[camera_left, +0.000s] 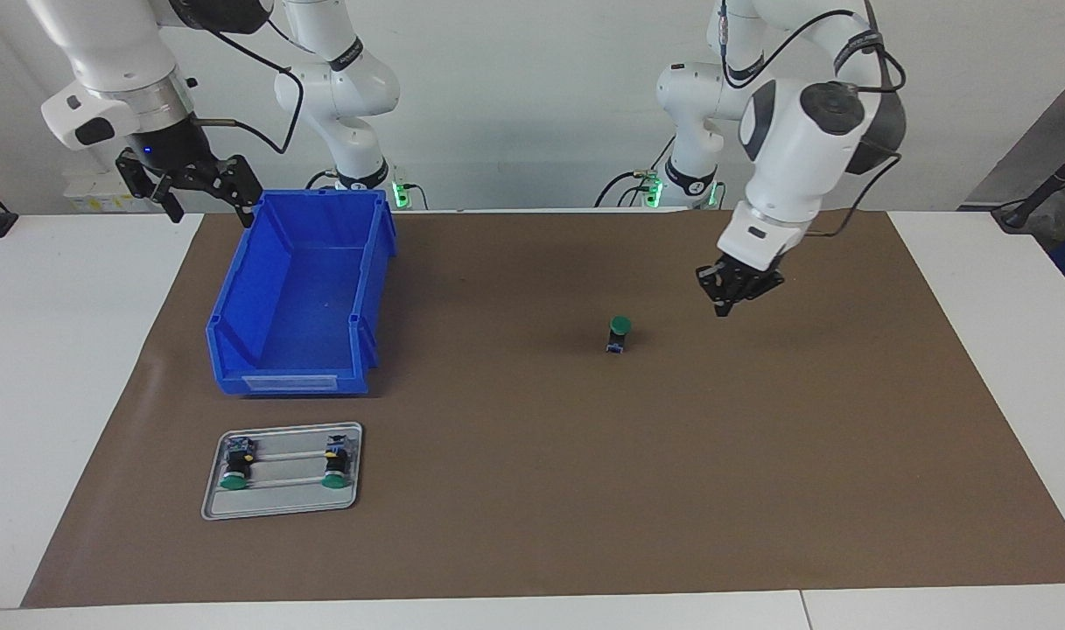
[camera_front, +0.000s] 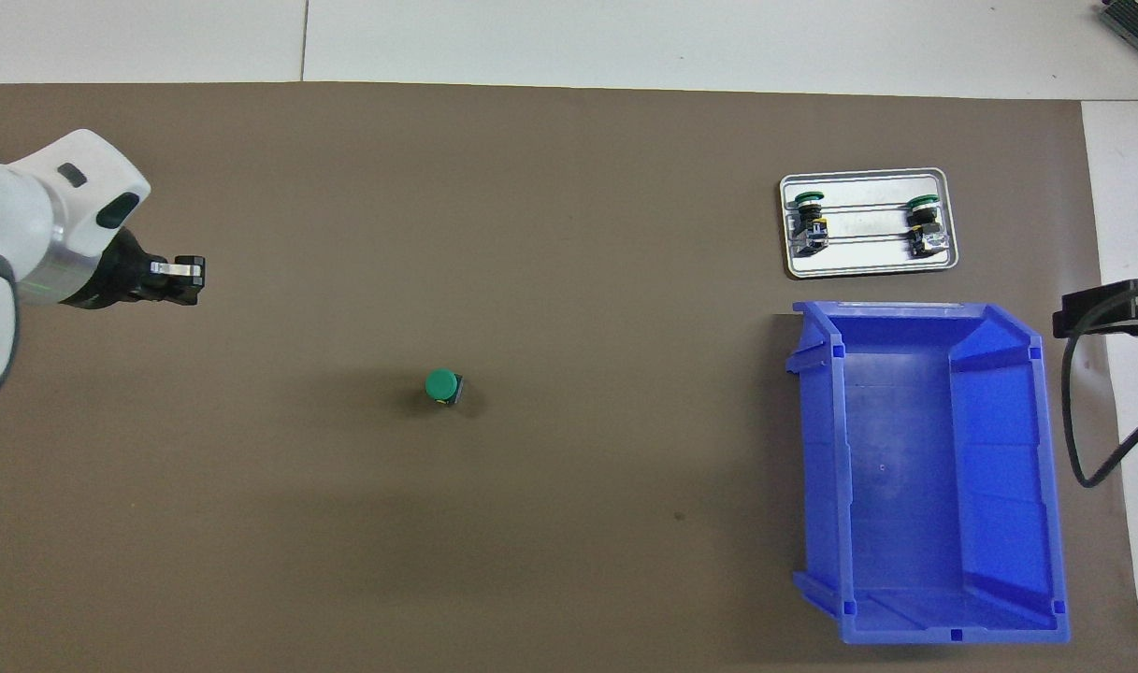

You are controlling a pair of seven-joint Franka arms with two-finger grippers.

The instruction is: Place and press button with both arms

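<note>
We find the button (camera_left: 619,334) set upright on the brown mat of the table (camera_left: 59,350), well apart from the blue bin (camera_left: 300,297) toward the left arm's end, so placing looks done; whether pressing is done we cannot tell. Its long axis is vertical, green cap up. The left hand (camera_left: 735,289), clenched and empty, hangs well away from the button, and the right hand (camera_left: 191,185), released, waits just beside the bin.

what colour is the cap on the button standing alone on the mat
Green; the button's round cap shows best in the overhead view.
</note>
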